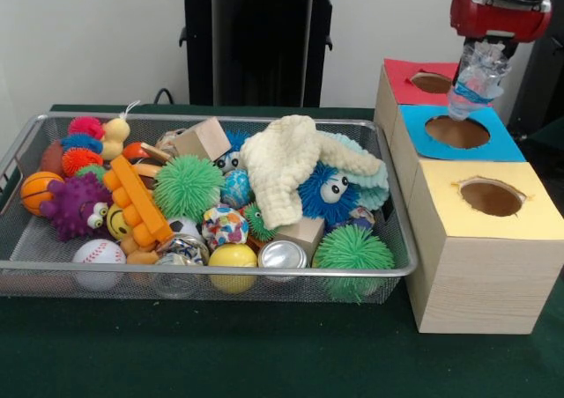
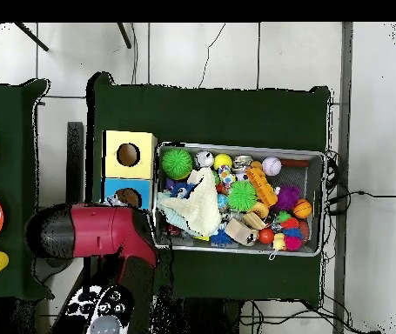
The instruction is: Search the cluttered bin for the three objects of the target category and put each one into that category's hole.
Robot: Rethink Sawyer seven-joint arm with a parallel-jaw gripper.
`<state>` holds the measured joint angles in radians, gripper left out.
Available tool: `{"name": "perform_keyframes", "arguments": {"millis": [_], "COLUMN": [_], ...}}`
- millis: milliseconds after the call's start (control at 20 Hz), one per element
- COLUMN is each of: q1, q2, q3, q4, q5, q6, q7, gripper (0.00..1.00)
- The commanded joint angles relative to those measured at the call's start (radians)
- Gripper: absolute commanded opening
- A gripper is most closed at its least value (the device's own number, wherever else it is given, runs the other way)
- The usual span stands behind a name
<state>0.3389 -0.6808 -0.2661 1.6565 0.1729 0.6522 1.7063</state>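
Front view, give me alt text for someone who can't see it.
A red robot arm holds a clear plastic bottle above the blue-topped hole in a row of three wooden boxes topped red, blue and yellow. To their left, a wire bin on a green table is piled with balls, spiky toys, wooden blocks, a can and a cream cloth.

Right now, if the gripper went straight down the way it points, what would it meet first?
The gripper carries a clear plastic bottle, pointing down. First in line looks to be the hole in the blue-topped box, though depth is unclear from the front view.
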Motion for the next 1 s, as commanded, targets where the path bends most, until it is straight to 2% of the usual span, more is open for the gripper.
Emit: {"name": "perform_keyframes", "arguments": {"millis": [50, 500, 750, 1000], "q1": [-0.003, -0.03, -0.051, -0.066], "q2": [0.043, 0.026, 0.029, 0.036], "q3": [0.062, 0.076, 0.078, 0.089], "q4": [0.071, 0.118, 0.101, 0.11], "q5": [0.053, 0.061, 0.057, 0.055], "q6": [-0.087, -0.115, -0.1, -0.13], "q7": [0.274, 0.219, 0.193, 0.19], "gripper": [0.0, 0.0, 0.0, 0.0]}}
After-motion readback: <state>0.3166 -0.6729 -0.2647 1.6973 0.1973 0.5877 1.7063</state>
